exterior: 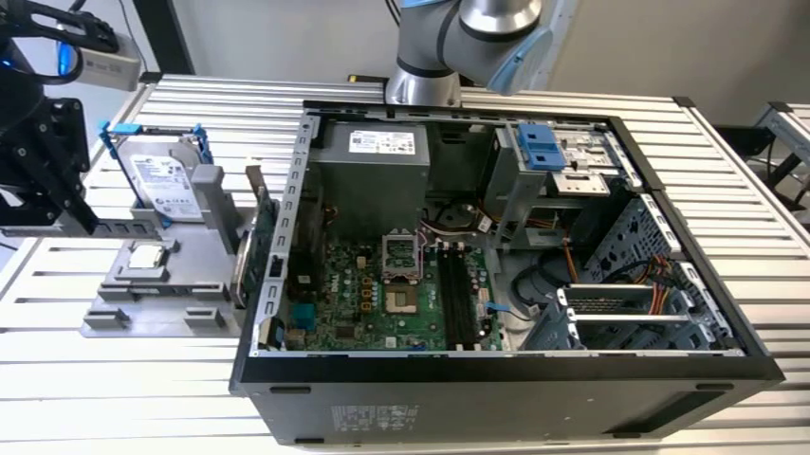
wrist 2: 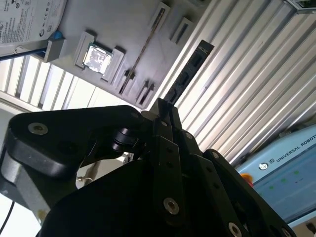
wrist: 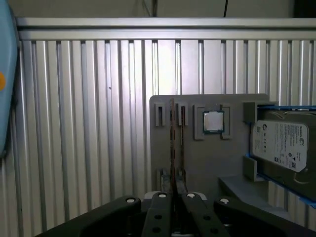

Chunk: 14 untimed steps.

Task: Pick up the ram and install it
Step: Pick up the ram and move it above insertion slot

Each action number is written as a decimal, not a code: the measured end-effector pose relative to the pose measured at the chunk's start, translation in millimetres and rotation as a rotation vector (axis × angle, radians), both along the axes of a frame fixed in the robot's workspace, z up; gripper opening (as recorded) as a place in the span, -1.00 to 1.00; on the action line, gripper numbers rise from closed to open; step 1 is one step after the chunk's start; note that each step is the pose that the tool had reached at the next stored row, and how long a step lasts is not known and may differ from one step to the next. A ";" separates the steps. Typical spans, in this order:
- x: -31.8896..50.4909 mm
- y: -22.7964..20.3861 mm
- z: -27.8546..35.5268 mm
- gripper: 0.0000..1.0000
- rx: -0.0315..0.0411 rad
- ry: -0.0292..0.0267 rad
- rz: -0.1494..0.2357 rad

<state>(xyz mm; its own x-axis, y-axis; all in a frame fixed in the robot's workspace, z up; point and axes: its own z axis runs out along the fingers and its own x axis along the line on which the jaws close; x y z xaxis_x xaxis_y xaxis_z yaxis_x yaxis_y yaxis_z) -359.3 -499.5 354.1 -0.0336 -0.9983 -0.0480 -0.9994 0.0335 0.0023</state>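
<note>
From where I stand, the gripper [wrist 2: 165,109] has its fingers pinched shut on one end of the ram [wrist 2: 190,68]. The ram pokes out past the tips, held off the gray holder plate [wrist 2: 123,24] and reaching across its edge. It looks light, stiff and thin, likely brittle if bent, so gripping the flat end seems sensible. Just beside the plate stands the computer case [exterior: 506,368]. Its metal wall and the upright green card [exterior: 262,242] are the edges to mind, and above the plate it's open.
</note>
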 end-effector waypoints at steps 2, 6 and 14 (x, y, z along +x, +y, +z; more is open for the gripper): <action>0.0 0.0 3.5 -1.00 0.0000 -0.0001 0.000; 0.0 0.0 8.5 -1.00 -0.0001 0.0000 0.000; 0.0 0.0 16.2 -1.00 -0.0009 -0.0001 0.000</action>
